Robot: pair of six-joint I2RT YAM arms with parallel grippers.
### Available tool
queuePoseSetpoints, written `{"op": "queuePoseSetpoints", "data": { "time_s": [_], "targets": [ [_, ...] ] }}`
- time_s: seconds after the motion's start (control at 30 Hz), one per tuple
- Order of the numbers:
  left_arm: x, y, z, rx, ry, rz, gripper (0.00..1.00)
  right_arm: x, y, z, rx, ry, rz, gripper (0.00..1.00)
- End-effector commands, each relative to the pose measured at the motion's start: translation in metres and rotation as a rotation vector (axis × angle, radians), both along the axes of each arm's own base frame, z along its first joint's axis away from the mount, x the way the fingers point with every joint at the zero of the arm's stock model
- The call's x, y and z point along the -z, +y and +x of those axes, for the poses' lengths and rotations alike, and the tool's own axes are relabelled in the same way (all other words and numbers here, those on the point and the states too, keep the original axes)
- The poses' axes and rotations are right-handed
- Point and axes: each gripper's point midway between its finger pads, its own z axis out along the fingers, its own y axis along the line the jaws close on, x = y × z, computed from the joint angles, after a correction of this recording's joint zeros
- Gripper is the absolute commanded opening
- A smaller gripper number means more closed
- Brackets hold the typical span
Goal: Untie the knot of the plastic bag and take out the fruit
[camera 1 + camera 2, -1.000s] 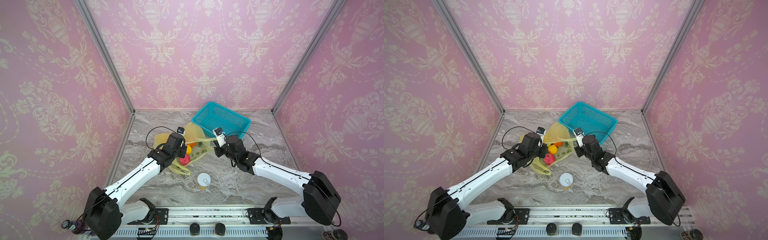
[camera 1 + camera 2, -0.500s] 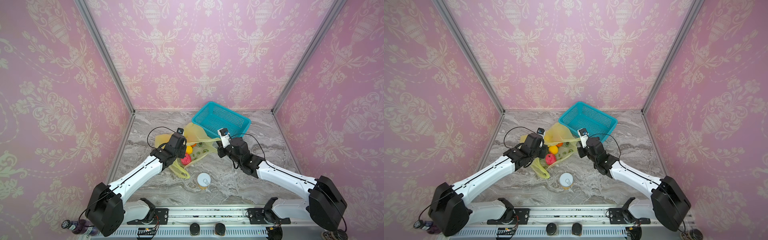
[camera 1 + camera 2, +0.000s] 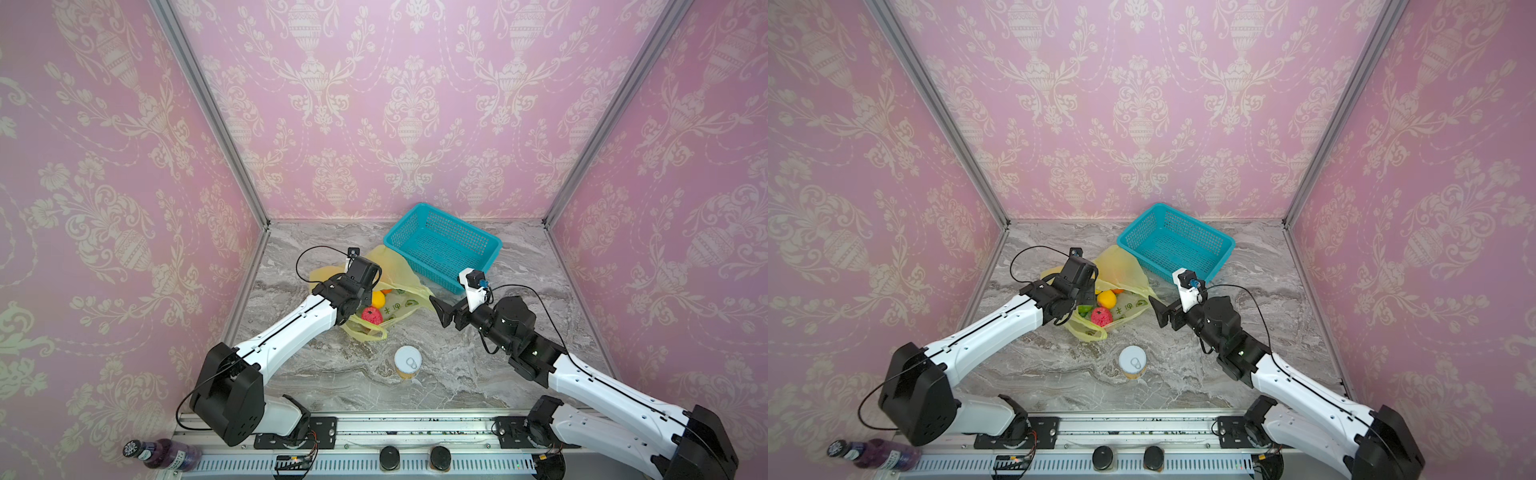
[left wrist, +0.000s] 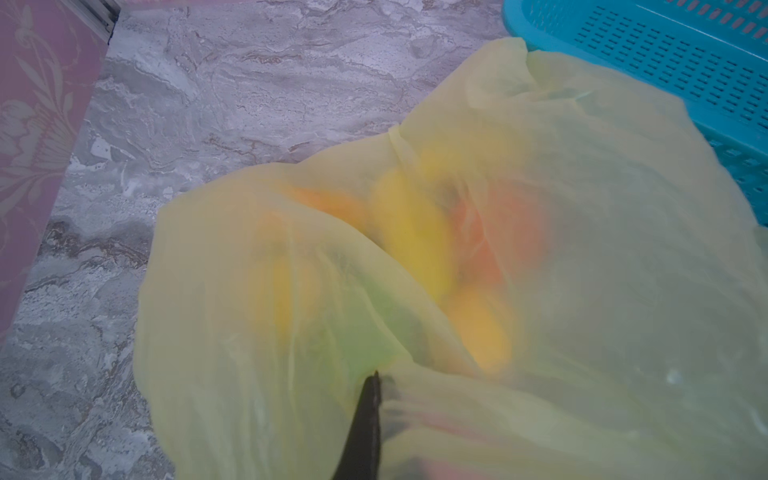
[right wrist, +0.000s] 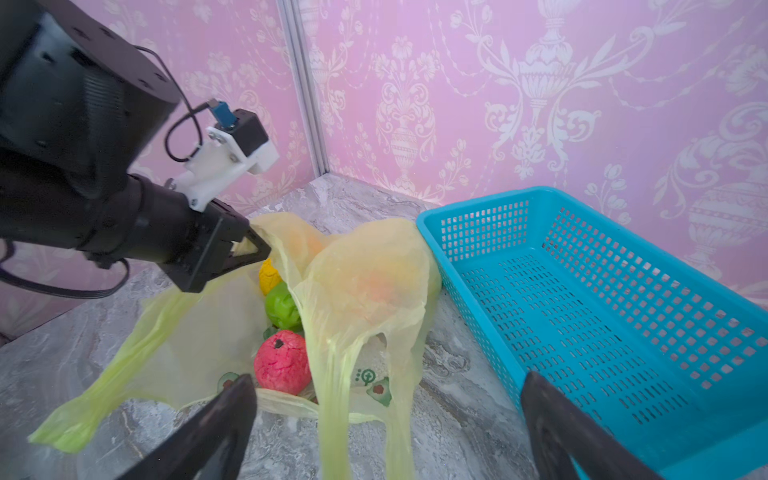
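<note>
The pale-yellow plastic bag lies open beside the basket. My left gripper is shut on the left side of the bag's mouth and holds it up. Fruit shows in the mouth: a pink-red piece, a green one and a yellow one. More show blurred through the film in the left wrist view. I see no tied knot. Two loose handle strips stretch between the wide-apart fingers of my right gripper, which is open just right of the bag.
A turquoise perforated basket stands behind and right of the bag, touching it. A white-lidded can stands in front of the bag. A purple bottle lies outside the front rail at the left.
My right gripper opened and drew back from the bag toward the front. My left gripper closed on the bag's edge and stayed in place.
</note>
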Motion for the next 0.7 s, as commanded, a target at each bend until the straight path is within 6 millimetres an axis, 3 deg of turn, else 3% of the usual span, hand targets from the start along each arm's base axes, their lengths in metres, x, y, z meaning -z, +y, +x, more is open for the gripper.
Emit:
{"op": "queuePoseSetpoints", "data": {
  "time_s": [0.0, 0.13, 0.3, 0.5, 0.67],
  "targets": [
    [-0.009, 0.015, 0.000, -0.104, -0.013, 0.010, 0.00, -0.006, 0.025, -0.023, -0.106, -0.059, -0.047, 0.95],
    [-0.021, 0.012, -0.001, -0.109, 0.004, -0.011, 0.00, 0.007, 0.084, -0.055, -0.332, -0.086, -0.167, 0.84],
    [-0.024, 0.018, -0.001, -0.125, 0.019, 0.023, 0.00, 0.052, 0.138, -0.069, -0.487, -0.036, -0.327, 0.61],
    [-0.028, 0.000, -0.006, -0.018, -0.012, -0.073, 0.00, 0.081, 0.150, -0.049, -0.416, -0.030, -0.372, 0.43],
    [-0.036, -0.003, -0.010, 0.019, -0.051, -0.109, 0.00, 0.092, 0.142, -0.028, -0.352, -0.036, -0.332, 0.43]
  ]
}}
